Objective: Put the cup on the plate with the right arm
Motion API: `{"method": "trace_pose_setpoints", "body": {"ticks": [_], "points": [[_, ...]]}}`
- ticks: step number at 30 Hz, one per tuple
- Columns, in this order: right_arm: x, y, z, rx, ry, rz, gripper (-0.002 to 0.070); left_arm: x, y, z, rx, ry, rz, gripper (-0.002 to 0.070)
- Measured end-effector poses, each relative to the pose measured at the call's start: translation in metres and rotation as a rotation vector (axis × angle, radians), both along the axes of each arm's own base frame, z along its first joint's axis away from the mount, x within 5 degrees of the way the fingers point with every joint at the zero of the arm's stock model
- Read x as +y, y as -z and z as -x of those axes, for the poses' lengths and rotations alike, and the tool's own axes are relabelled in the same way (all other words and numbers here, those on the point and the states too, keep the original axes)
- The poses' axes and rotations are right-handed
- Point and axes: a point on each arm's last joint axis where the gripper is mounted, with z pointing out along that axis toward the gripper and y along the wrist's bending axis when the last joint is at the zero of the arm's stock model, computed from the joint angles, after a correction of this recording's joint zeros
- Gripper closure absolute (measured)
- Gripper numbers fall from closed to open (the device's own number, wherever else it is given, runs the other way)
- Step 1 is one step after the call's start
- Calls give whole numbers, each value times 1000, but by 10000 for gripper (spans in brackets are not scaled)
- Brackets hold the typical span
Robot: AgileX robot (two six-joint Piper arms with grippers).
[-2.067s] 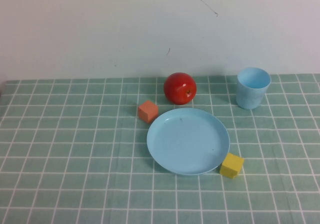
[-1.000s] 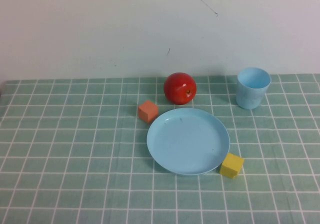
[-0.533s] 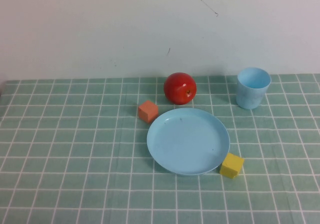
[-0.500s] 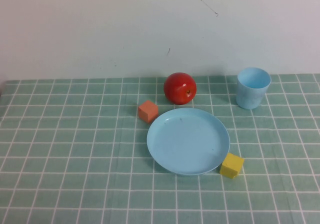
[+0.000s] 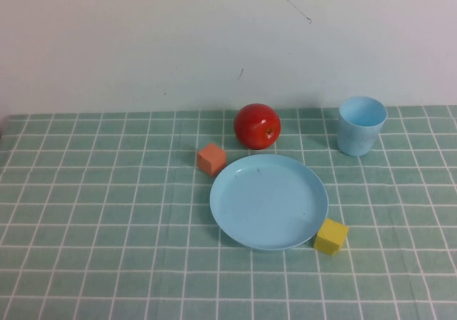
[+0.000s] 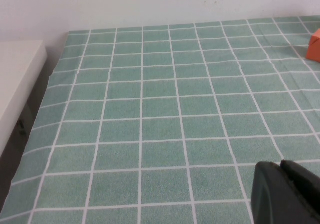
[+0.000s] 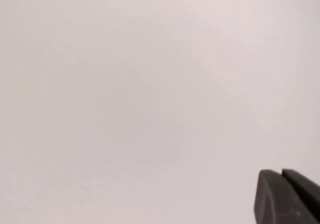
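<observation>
The light blue cup [image 5: 361, 125] stands upright and empty at the back right of the table. The light blue plate [image 5: 268, 201] lies empty in the middle, to the cup's front left and apart from it. Neither arm shows in the high view. My left gripper [image 6: 280, 165] is shut and empty above bare tablecloth near the table's left edge. My right gripper [image 7: 281, 173] is shut and empty, seen only against a blank white wall; the cup and plate are out of its view.
A red apple [image 5: 257, 126] sits just behind the plate. An orange cube [image 5: 211, 158] lies at the plate's back left and shows in the left wrist view [image 6: 315, 45]. A yellow cube [image 5: 330, 236] touches the plate's front right rim. A white ledge [image 6: 17, 84] borders the table's left edge.
</observation>
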Motion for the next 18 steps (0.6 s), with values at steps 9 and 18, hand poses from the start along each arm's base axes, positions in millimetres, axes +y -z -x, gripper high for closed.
{"method": "trace_pose_setpoints", "body": {"ticks": [9,18], "points": [[2,-8,0,43,-7,38,679,0,0,0,0,0,0,678],[10,-76,18,197,-9,199,679,0,0,0,0,-1,3,678]]}}
